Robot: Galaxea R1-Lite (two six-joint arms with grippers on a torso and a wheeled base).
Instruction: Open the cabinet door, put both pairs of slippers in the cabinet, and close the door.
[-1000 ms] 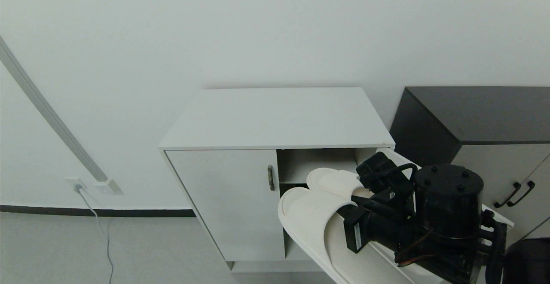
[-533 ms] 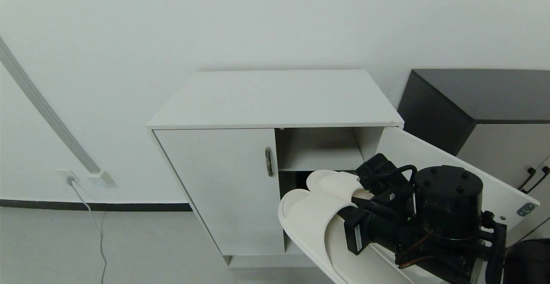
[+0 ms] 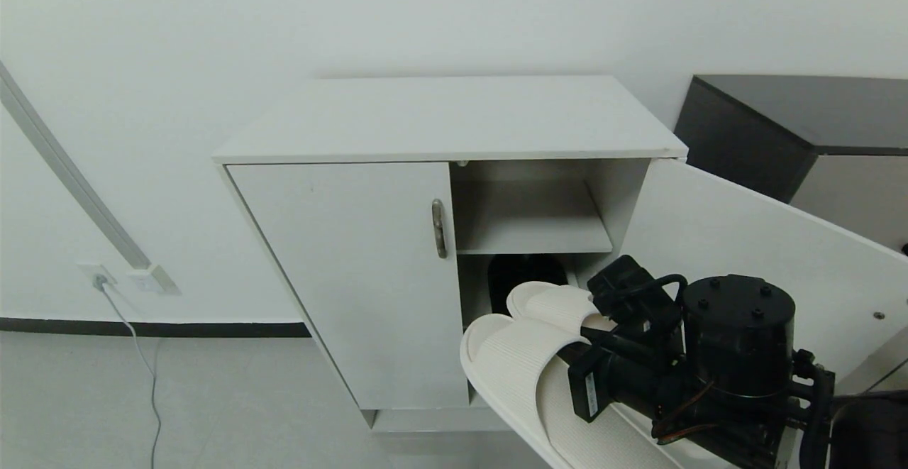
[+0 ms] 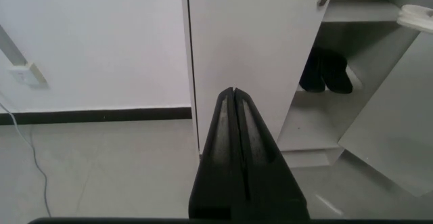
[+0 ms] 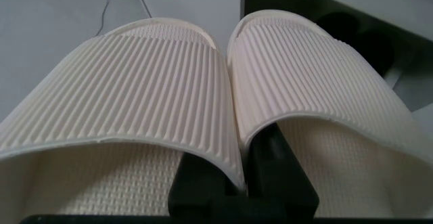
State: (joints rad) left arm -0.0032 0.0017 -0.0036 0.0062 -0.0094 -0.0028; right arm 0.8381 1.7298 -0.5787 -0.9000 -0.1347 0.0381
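Cream slippers [image 3: 521, 359] sit clamped in the right gripper [image 5: 247, 175] before the open cabinet [image 3: 454, 118]; black slippers [image 4: 326, 72] lie inside. Left gripper [image 4: 234, 116] is clenched, empty.

Slippers [image 3: 539, 341] before open cabinet [image 3: 454, 118]

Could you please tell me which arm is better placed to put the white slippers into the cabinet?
Right, I'd judge: the right hand grips the white slippers, toes toward the open compartment where the black slippers sit. The left hand is shut, empty, facing the closed door.
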